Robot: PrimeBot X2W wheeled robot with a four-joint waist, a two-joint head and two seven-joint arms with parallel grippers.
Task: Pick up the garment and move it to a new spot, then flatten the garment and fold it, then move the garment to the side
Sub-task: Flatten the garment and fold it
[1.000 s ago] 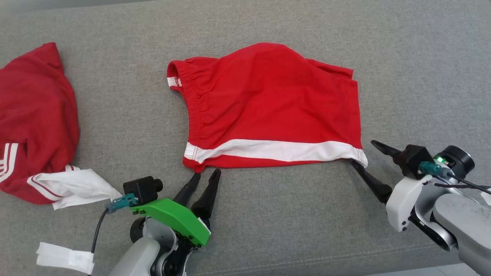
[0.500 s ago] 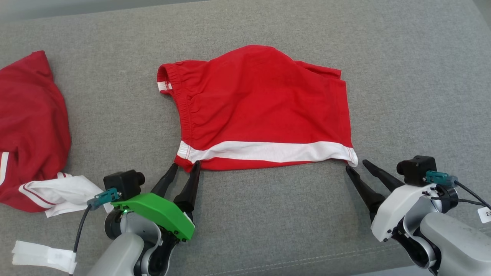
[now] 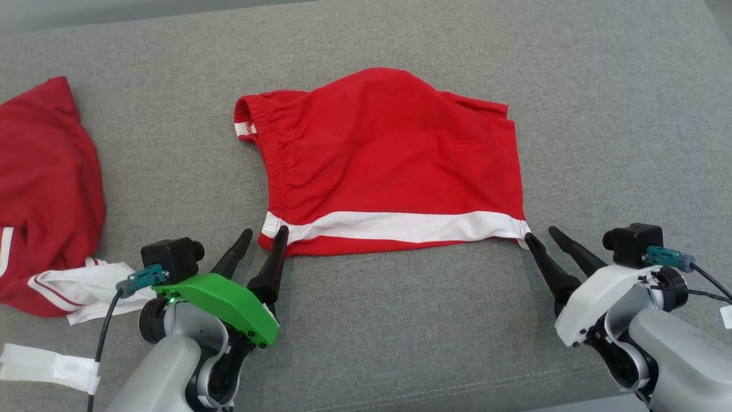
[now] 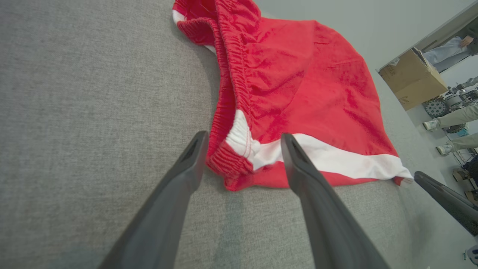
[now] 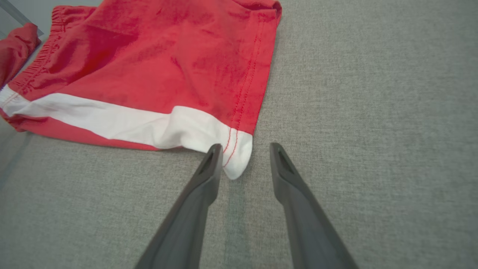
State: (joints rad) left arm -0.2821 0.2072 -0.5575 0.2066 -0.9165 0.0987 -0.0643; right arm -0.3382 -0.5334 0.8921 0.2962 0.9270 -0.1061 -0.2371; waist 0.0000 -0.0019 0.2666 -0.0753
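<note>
No text, number or brand is showing legibly anywhere. The shorts [image 3: 394, 154] are carrying a plain white band with no lettering to make out. A white tag [image 3: 727, 316] is hanging by the right arm's cable, too little of it showing to read. The box [image 4: 410, 76] in the background is bearing a pale patch, too blurred to read. A white strip [image 3: 48, 369] at the cushion's near left corner is showing no readable marks.

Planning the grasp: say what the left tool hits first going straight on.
The left tool would likely meet the waistband corner of the red shorts, lying between its open fingers; height is unclear.
</note>
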